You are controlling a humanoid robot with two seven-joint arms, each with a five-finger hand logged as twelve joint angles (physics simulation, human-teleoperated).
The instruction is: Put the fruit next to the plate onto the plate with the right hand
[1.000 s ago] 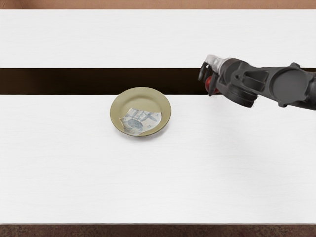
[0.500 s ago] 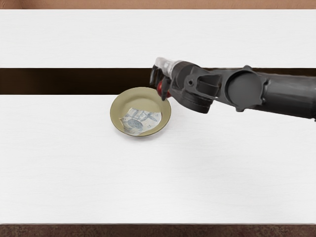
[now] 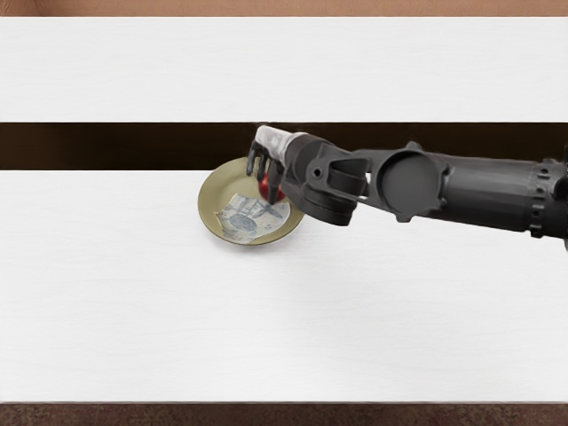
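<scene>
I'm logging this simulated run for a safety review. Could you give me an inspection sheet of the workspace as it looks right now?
Surface: white table, matte; a dark band runs across the picture behind the plate.
Job's things: olive-green round plate with a blue-and-white banknote lying on it; small red fruit held over the plate's far right part. Whether it touches the plate cannot be told.
Clutter: the banknote on the plate.
Grippers: right hand over the plate, dark fingers curled on the fruit; left hand out of view.
Cables: nothing seen.
Surroundings: brown floor along the table's near edge.
</scene>
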